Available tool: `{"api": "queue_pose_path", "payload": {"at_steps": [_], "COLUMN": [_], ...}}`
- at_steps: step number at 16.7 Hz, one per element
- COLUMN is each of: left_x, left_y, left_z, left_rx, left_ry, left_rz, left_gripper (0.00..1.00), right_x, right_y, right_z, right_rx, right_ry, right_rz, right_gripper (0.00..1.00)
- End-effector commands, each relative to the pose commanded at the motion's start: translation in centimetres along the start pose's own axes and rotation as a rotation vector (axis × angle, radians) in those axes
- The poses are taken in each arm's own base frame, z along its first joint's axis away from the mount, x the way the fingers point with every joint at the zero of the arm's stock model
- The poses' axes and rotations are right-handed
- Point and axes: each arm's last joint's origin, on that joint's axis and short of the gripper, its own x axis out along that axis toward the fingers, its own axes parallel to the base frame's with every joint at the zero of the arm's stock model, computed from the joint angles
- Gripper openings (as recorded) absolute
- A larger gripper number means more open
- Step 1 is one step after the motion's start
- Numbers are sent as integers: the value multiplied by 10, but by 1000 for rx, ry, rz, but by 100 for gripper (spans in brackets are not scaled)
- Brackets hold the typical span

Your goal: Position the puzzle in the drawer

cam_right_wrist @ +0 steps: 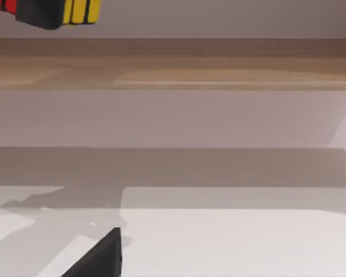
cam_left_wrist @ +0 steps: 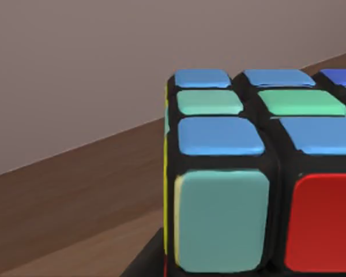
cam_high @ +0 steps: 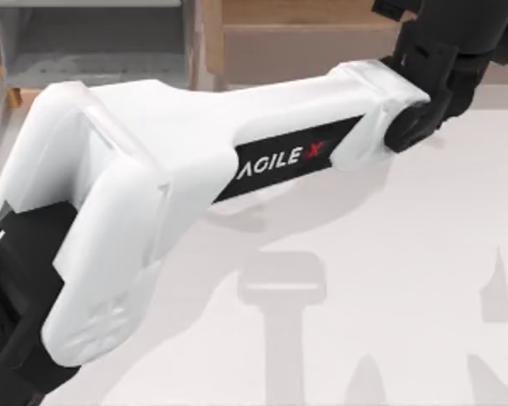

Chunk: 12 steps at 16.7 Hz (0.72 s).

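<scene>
Top view first: my left arm (cam_high: 195,161) stretches right across the table (cam_high: 406,279), from lower left up to the far right, where its black wrist ends over the wooden shelf (cam_high: 305,34) at the back. The drawer (cam_high: 93,42), grey inside with a light wood edge, sits open in the far left corner, well apart from where that wrist is now. The fingers themselves are hidden under the wrist here.

Left wrist view: the puzzle (cam_left_wrist: 259,173) sits right up against the camera, blue and green tiles on one face, teal and red on another, with brown wood behind it. Looks to me like the left gripper is carrying the cube, but only one dark finger tip is visible, so I can't tell for sure how the jaws stand.

Right wrist view: the cube shows as a red and yellow corner (cam_right_wrist: 55,11), up in the air above the shelf's wooden edge. A dark finger tip of the right gripper (cam_right_wrist: 101,257) pokes in low over the table; can't tell its jaw state either. That arm seems parked.

For doing this well: I'd swing the cube over to the drawer, keep it clear of the wood rim, lower it inside the grey walls, and only then let go.
</scene>
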Motion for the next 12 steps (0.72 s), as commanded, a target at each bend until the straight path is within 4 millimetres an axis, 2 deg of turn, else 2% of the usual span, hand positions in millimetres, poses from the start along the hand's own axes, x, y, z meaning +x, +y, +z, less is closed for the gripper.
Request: {"api": "queue_pose_path", "payload": {"at_steps": [3, 6, 9, 12], "left_x": [-13, -20, -21, -22], "left_y": [-13, -7, 24, 77], "left_z": [8, 9, 11, 15], "left_rx": [140, 277, 380, 426], "left_ry": [107, 254, 430, 626], "left_rz": [-142, -258, -336, -373], "left_gripper": [0, 0, 0, 0], "right_x": [0, 0, 0, 0], "right_y": [0, 0, 0, 0], "right_z": [0, 0, 0, 0], "right_rx": [0, 0, 0, 0], "right_ry": [0, 0, 0, 0], "right_rz": [0, 0, 0, 0], "right_gripper": [100, 100, 100, 100]}}
